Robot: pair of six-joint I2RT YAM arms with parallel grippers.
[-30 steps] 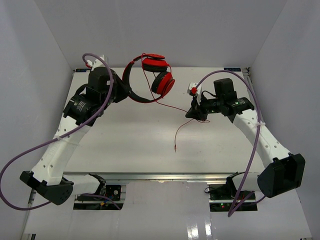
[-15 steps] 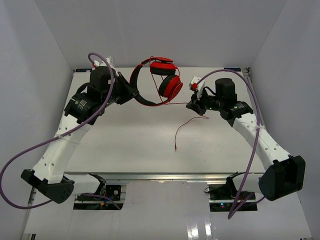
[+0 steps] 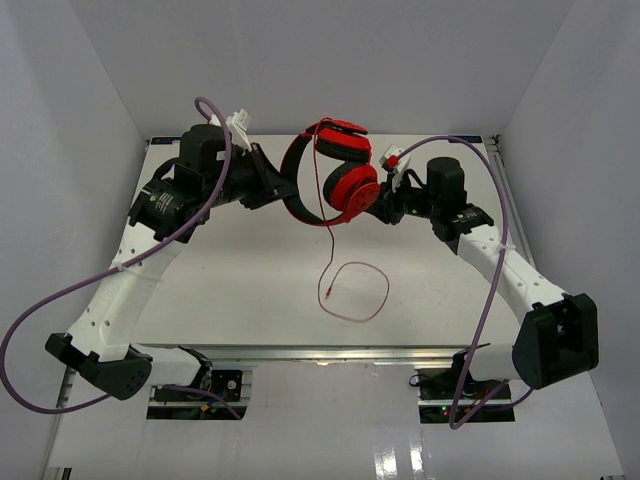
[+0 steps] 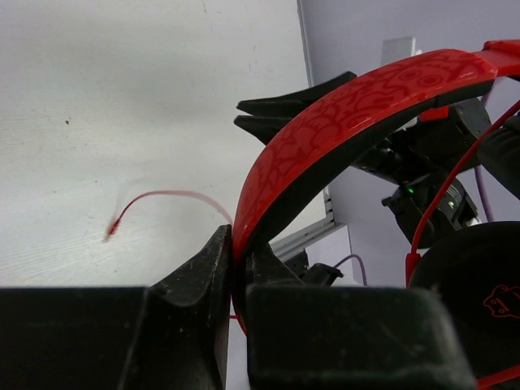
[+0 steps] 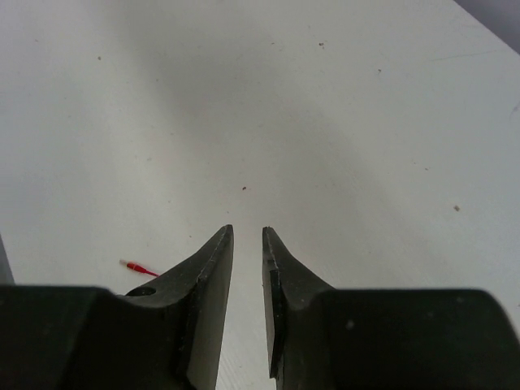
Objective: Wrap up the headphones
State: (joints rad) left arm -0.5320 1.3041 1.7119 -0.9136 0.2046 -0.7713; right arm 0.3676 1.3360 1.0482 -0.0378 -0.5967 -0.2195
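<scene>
Two grippers we see: left gripper (image 4: 237, 244) pinched tight on the headband (image 4: 357, 106) of the headphones (image 3: 340, 140), held up above the far middle of the table (image 3: 220, 290), cable (image 3: 331, 250) dangling into a loop on it, and right gripper (image 5: 246, 236) well below the lower ear cup (image 3: 355, 190), jaws slightly parted, empty.

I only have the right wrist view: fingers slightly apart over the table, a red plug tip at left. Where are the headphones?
Observer: The left gripper clamps the headphones by the headband, up off the table.
Operator: And the cable?
Observer: The cable hangs from the headphones and ends in a loose loop on the table, in neither gripper.
Operator: How close is the right gripper?
Observer: The right gripper is well below the red ear cup; they do not touch.
</scene>
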